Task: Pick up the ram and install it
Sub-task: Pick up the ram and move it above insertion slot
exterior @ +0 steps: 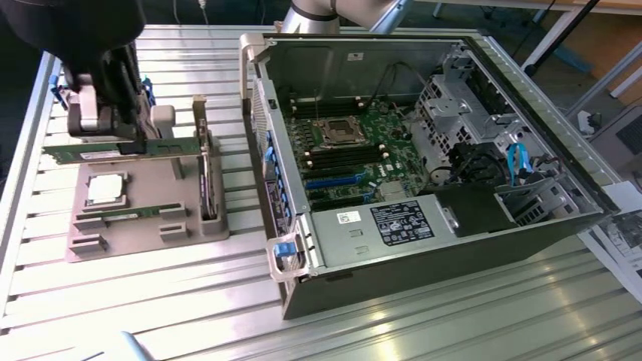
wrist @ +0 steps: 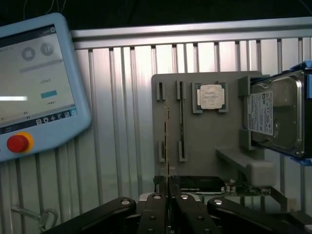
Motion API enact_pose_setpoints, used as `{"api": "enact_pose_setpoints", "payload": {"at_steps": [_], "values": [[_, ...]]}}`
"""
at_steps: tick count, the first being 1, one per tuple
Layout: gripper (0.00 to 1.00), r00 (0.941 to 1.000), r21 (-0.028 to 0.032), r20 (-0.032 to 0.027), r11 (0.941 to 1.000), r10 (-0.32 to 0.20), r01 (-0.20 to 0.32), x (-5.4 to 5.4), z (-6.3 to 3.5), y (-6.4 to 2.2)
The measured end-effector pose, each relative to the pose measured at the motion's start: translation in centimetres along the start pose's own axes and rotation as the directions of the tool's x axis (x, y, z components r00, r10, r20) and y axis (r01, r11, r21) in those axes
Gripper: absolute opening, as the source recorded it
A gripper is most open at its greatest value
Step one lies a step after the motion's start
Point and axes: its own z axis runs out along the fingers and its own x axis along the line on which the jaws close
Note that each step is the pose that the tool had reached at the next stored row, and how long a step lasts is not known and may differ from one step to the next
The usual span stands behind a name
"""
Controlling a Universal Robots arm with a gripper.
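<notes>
Pinching the ram (exterior: pixel 120 151) by its flat faces, the gripper (exterior: pixel 104 138) is hovering over the gray tray (exterior: pixel 150 192) in the upper left of the exterior view. Its fingers are pressing together so the stick is hanging level, well apart from the open computer case (exterior: pixel 422 263).

a wide silver metal table top (exterior: pixel 422 316) with long straight grooves shines white where the light falls on it, a silver metal rail (wrist: pixel 195 30) runs along one edge with dark room behind it, and a brown wooden board (exterior: pixel 612 37) and a thin black slanted pole (exterior: pixel 555 34) show past one corner.
</notes>
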Motion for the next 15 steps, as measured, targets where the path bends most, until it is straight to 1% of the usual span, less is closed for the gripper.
{"api": "enact_pose_setpoints", "payload": {"at_steps": [3, 5, 6, 7, 9, 10, 15], "values": [[0.13, 1.0, -0.0002, 0.0, 1.0, 0.0, 0.0, -0.1, 0.0, -1.48], [0.13, 1.0, -0.0004, 0.0, 1.0, 0.0, 0.0, -0.1, 0.01, -2.81], [0.13, 1.0, -0.0005, 0.0, 1.0, 0.0, 0.0, -0.2, 0.01, -3.32], [0.13, 1.0, -0.0006, 0.0, 1.0, 0.0, 0.0, -0.2, 0.02, -4.23], [0.13, 1.0, -0.0011, -0.0001, 1.0, 0.0, 0.0, -0.3, 0.04, -5.52], [0.13, 1.0, -0.0014, 0.0, 1.0, 0.0, 0.0, -0.3, 0.07, -6.45], [0.13, 1.0, -0.0023, 0.0, 1.0, 0.0, 0.0, -0.5, 0.22, -8.75]]}}
